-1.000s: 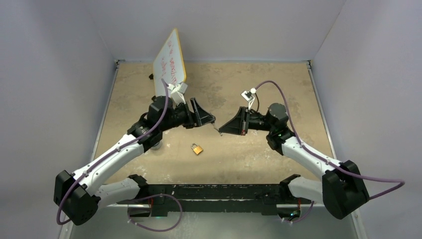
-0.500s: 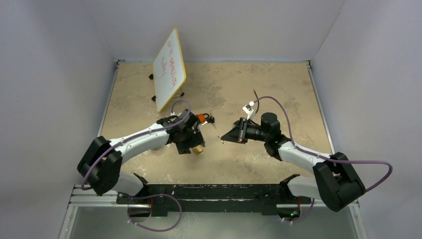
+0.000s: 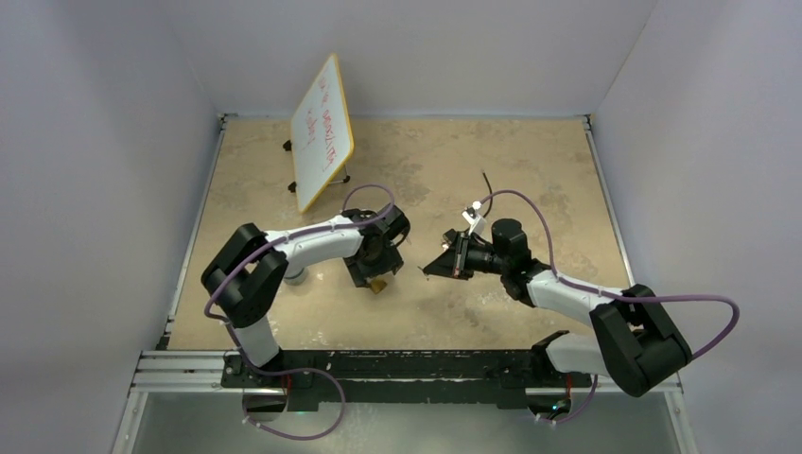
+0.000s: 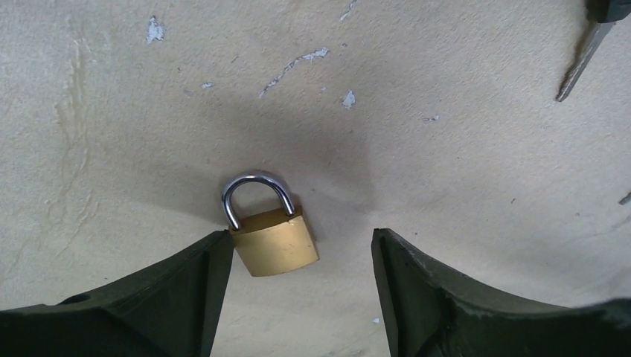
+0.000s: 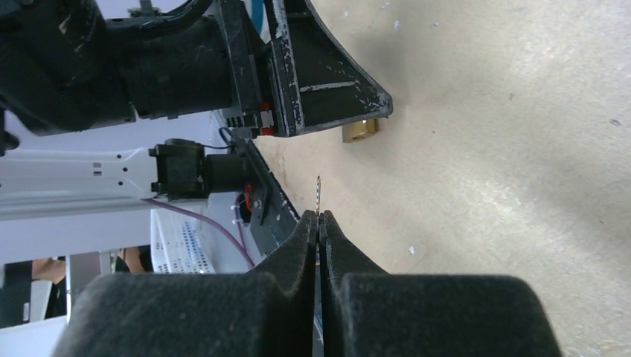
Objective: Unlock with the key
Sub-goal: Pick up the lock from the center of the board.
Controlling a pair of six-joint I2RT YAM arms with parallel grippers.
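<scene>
Tabletop [image 3: 530, 170] bears one padlock [image 4: 271, 239] and one whiteboard [image 3: 322, 128]; one key [image 4: 582, 61] aloft.

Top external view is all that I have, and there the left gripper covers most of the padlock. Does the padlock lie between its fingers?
Observer: Yes. In the left wrist view the padlock lies flat between the open fingers of the left gripper, nearer to one finger.
Operator: Does it look closed?
Observer: Yes. Both legs of the shackle sit in the brass body.
Operator: And the key?
Observer: The right wrist view shows the right gripper shut on the key, with the blade sticking out in front, apart from the padlock.
</scene>
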